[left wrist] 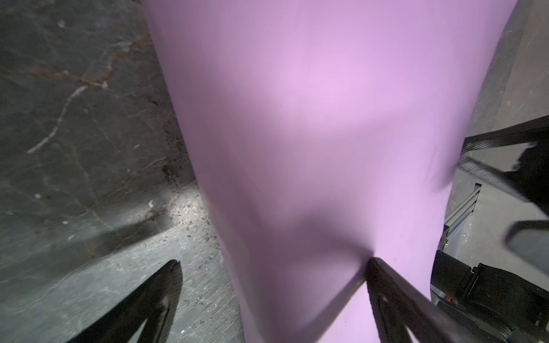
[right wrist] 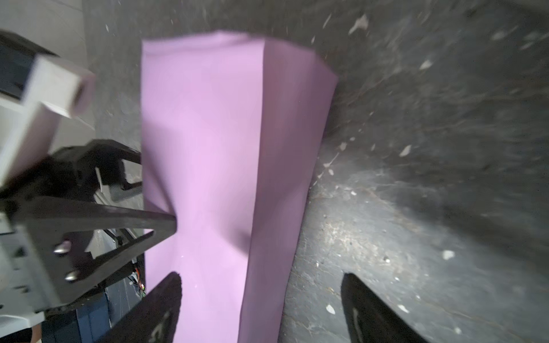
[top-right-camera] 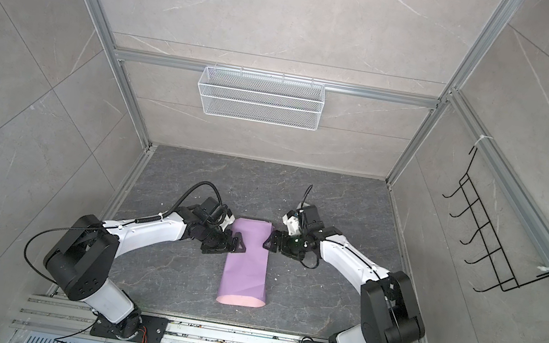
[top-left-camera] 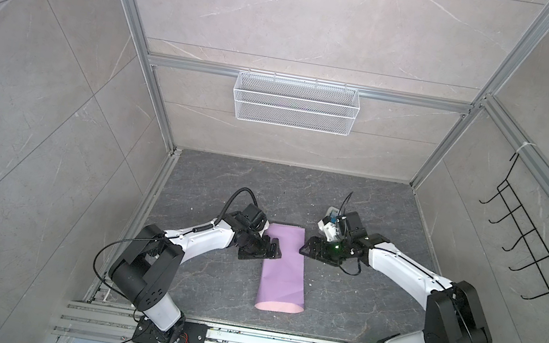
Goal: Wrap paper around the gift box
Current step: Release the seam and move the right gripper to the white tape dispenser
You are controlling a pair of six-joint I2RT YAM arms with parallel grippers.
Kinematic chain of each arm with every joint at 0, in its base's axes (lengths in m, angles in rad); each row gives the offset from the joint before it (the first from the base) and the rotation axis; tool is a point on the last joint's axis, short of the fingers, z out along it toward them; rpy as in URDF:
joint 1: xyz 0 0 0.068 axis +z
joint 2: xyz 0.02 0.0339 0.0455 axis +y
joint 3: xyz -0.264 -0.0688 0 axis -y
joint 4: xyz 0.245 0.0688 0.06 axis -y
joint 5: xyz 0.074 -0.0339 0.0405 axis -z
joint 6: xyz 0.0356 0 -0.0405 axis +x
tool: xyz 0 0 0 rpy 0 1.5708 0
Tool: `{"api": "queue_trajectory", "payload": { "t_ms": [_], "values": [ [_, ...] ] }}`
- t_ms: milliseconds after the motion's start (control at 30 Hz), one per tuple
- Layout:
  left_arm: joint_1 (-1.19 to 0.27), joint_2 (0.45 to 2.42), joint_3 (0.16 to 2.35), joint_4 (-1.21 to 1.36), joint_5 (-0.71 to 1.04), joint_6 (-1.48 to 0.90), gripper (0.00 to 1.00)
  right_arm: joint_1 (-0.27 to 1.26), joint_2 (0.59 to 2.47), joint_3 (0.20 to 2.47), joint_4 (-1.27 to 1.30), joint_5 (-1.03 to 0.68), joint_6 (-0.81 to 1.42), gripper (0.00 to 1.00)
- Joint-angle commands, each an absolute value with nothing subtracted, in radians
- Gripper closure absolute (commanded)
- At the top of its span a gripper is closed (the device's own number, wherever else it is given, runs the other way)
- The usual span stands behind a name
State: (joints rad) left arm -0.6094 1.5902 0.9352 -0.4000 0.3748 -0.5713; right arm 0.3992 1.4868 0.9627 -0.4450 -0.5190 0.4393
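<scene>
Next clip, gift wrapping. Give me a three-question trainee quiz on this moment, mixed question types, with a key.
1. True or false: the right gripper is shut on the paper.
2. Choose: the left gripper and right gripper stand A) on opposite sides of the paper, B) both on one side of it, C) both far from it.
3. Fill in: the paper's outer face is lilac; its near open end shows ___.
Key: 1 false; 2 A; 3 pink.
</scene>
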Motion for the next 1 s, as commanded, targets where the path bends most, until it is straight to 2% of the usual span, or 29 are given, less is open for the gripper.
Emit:
{"api": "queue_trajectory", "payload": {
  "t_ms": [0,233,433,633,967],
  "values": [
    [-0.615,1.633,0.92,-0.5,0.32,-0.541,0.03,0.315,1.445,1.018,-0.502,-0.511,0.402,0.14],
    [-0.616,1.642,0.923,-0.493,0.32,-0.546,0.03,0.136,1.513,1.06,-0.383,-0.567,0.468,0.16],
    [-0.616,1.641,0.923,-0.495,0.318,-0.55,0.03,0.126,1.651,1.12,-0.308,-0.545,0.494,0.23],
    [-0.616,1.649,0.925,-0.497,0.316,-0.553,0.03,0.125,1.775,1.171,-0.231,-0.555,0.513,0.33],
    [-0.616,1.65,0.924,-0.491,0.318,-0.555,0.03,0.124,1.869,1.191,-0.196,-0.604,0.525,0.47]
  ]
}}
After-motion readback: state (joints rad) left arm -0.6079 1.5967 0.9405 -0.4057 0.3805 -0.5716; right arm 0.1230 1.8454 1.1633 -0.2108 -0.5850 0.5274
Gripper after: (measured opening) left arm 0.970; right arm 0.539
